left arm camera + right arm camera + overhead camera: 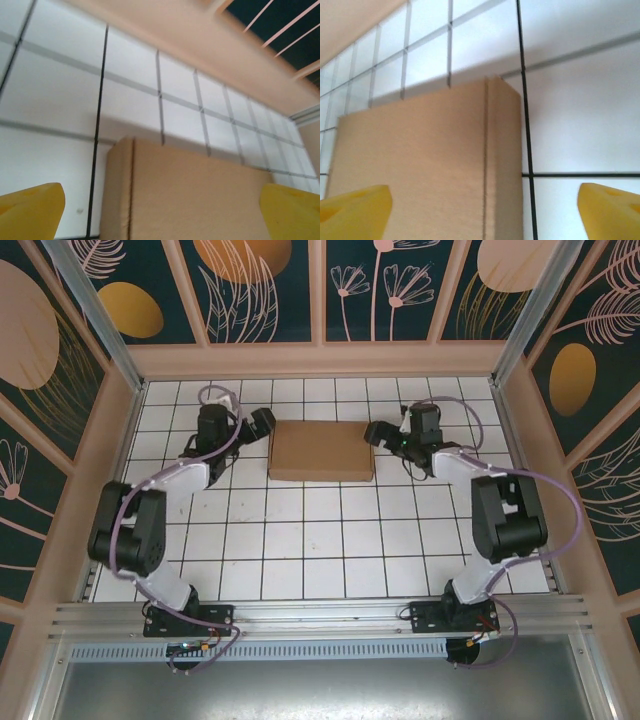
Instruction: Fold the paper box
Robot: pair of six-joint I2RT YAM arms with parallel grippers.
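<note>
the flat brown corrugated cardboard box (pixel 321 450) lies upper centre on the white tiled bench (pixel 300 550), the left end effector (pixel 262 426) and right end effector (pixel 379 434) flanking its short edges, both wide open and empty. best to square each to its edge crease before closing.

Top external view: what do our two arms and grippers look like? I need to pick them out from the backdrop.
The left arm and right arm match: white link shells between bulky black joint housings, each trailing a looping lilac cable. The left gripper and right gripper look black from above; the wrist views show blunt yellow fingers.
</note>
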